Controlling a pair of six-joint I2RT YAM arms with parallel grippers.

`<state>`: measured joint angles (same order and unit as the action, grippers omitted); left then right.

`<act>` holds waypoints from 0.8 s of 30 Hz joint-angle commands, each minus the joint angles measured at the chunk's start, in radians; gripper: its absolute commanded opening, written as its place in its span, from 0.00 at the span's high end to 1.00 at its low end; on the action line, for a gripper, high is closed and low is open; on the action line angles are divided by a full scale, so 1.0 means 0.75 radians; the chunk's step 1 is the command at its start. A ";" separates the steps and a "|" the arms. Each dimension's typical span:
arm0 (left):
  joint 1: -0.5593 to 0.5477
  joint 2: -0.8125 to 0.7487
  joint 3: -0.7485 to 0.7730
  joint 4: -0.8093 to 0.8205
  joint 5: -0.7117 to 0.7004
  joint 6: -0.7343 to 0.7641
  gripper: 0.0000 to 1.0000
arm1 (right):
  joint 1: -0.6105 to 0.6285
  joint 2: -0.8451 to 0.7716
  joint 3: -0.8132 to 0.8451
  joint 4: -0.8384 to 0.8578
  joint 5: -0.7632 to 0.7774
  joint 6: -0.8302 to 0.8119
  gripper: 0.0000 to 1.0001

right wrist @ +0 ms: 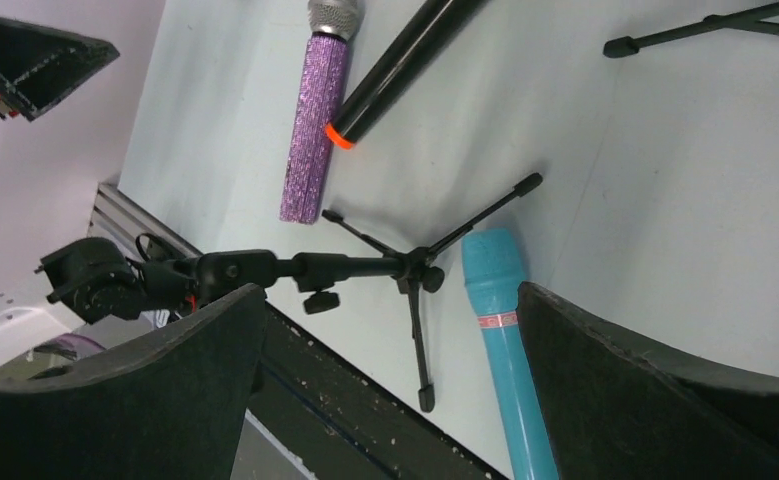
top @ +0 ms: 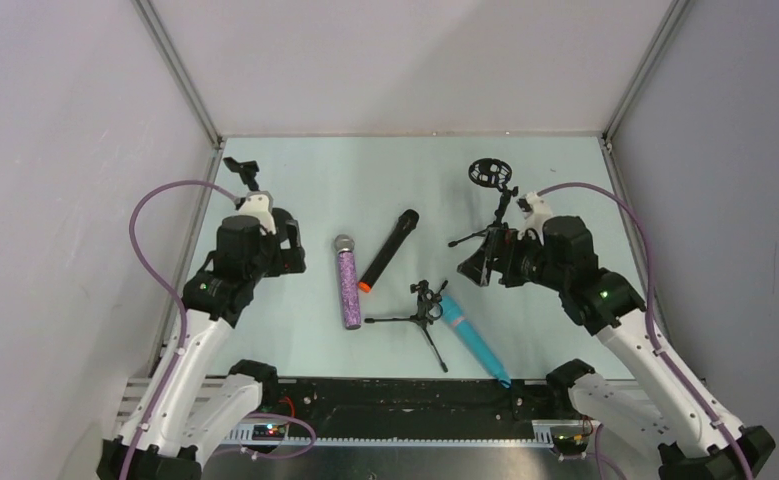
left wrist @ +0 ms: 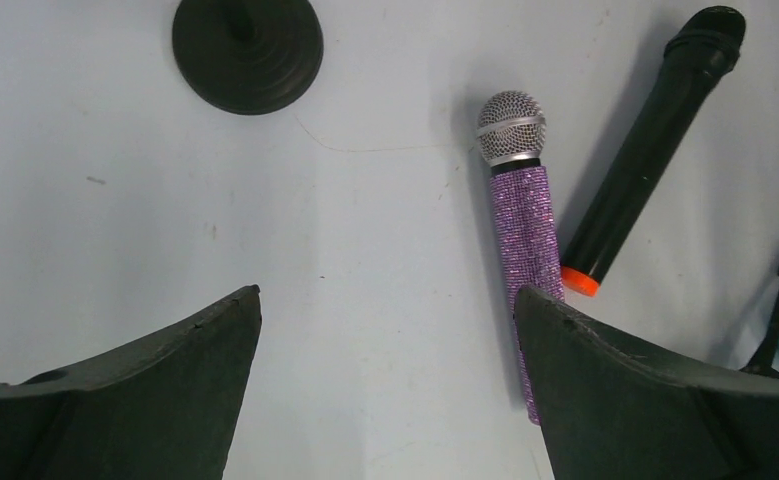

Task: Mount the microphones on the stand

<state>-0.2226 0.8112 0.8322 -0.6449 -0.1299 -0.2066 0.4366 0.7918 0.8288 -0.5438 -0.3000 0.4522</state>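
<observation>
Three microphones lie on the pale green table. The purple glitter mic point(top: 349, 287) with a silver mesh head is left of centre. The black mic point(top: 388, 250) with an orange end lies tilted beside it. The turquoise mic point(top: 473, 340) lies near the front edge, against a small black tripod stand point(top: 424, 310). My left gripper point(top: 292, 252) is open and empty, left of the purple mic point(left wrist: 525, 240); the black mic point(left wrist: 655, 150) lies beyond. My right gripper point(top: 475, 262) is open and empty, above the tripod stand point(right wrist: 405, 268) and turquoise mic point(right wrist: 505, 350).
A stand with a round black base point(top: 243, 172) is at the back left; the base shows in the left wrist view point(left wrist: 247, 50). A taller tripod stand with a ring-shaped holder point(top: 490, 174) is at the back right, close to my right wrist. Walls close three sides.
</observation>
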 commanded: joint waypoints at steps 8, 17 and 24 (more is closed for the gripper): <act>-0.006 -0.054 -0.023 0.048 -0.047 0.048 0.00 | 0.434 0.245 0.397 -0.267 0.420 -0.040 0.01; -0.006 -0.060 -0.036 0.048 0.015 0.053 0.00 | 0.736 0.364 0.570 -0.425 0.723 0.005 0.01; -0.006 -0.063 -0.038 0.047 0.015 0.054 0.00 | 0.871 0.439 0.591 -0.486 0.837 0.040 0.01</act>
<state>-0.2226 0.7765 0.8093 -0.6376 -0.1280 -0.1894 1.0519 1.0969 1.2346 -0.8692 0.2451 0.4557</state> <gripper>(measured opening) 0.996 0.993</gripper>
